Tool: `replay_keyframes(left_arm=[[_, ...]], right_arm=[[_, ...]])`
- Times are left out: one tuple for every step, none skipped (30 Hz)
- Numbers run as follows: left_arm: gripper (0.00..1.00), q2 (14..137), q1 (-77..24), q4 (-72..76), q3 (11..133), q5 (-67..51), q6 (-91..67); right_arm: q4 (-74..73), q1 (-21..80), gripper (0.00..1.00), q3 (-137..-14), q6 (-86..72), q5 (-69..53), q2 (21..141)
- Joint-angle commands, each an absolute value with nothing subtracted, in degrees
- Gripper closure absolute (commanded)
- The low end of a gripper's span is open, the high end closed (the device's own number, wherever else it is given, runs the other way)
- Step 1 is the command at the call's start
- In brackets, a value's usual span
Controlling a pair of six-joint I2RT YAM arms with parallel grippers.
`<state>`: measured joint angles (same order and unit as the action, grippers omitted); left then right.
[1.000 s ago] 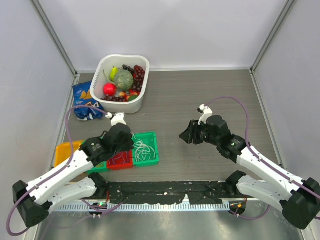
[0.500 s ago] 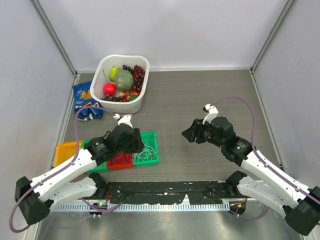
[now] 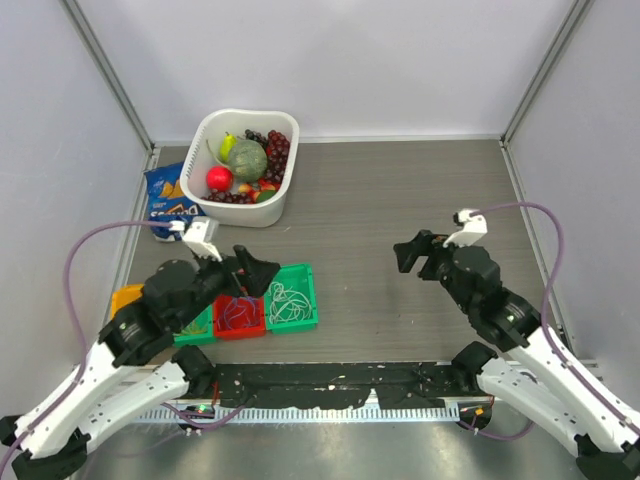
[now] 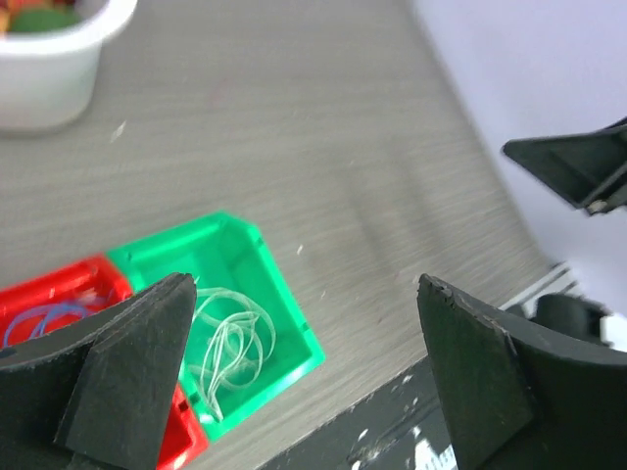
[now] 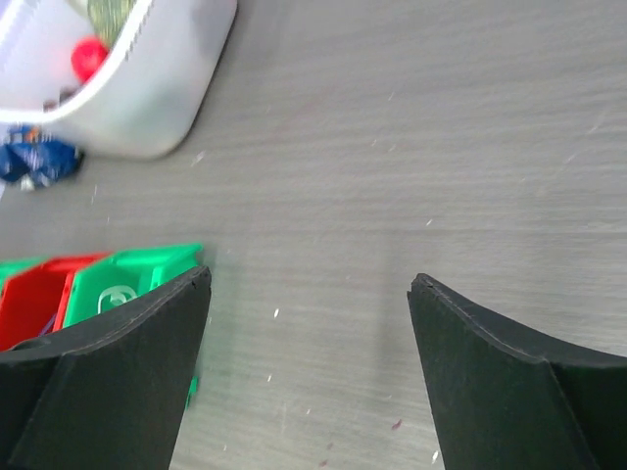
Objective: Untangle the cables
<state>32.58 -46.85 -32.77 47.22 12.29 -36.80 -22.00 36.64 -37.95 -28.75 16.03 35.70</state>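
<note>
Grey table (image 3: 400,200) spreads under us. Our left gripper (image 4: 306,284) hangs above the bins with its jaws spread wide, holding nothing. Our right gripper (image 5: 309,279), well apart over bare table, is likewise spread and empty. White cables (image 4: 230,343) lie coiled in the green bin (image 3: 300,270), and blue cables (image 3: 238,315) in the red bin (image 3: 240,335) beside it.

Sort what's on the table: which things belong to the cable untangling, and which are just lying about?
Job: white cables in the green bin; blue cables in the red bin.
Lying about: white basket of fruit; blue snack bag.
</note>
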Motion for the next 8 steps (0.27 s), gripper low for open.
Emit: replay_keyframes(left_arm=[[0.01, 23.9, -46.8, -21.0, 45.9, 14.3, -32.2], [0.00, 21.9, -46.8, -19.2, 45.0, 14.6, -31.5], [0.00, 19.5, -46.8, -17.3, 44.0, 14.8, -30.8], [0.00, 17.3, -46.8, -16.0, 43.3, 15.0, -30.3], [0.00, 15.6, -46.8, -14.7, 42.7, 15.2, -29.9], [0.00, 13.6, -46.8, -13.5, 42.2, 15.3, -29.2], [0.01, 12.1, -46.8, -12.7, 41.8, 15.6, -28.7], [0.00, 10.6, -46.8, -11.6, 41.4, 15.9, -28.0]], right_arm=[[-23.0, 36.7, 0.11, -40.6, -28.0, 30.2, 28.3], [-22.9, 36.7, 0.10, -40.6, -27.0, 30.6, 27.1], [-22.2, 36.7, 0.10, -40.4, -26.5, 30.7, 24.4], [-21.3, 36.7, 0.10, -39.7, -25.8, 30.8, 23.0], [-20.5, 36.7, 0.10, -39.5, -25.8, 31.0, 20.3], [-20.0, 36.7, 0.10, -39.0, -25.8, 31.1, 19.3], [-19.2, 36.7, 0.10, -39.0, -26.1, 31.4, 17.0], [-18.5, 36.7, 0.10, -38.5, -25.9, 31.5, 15.7]])
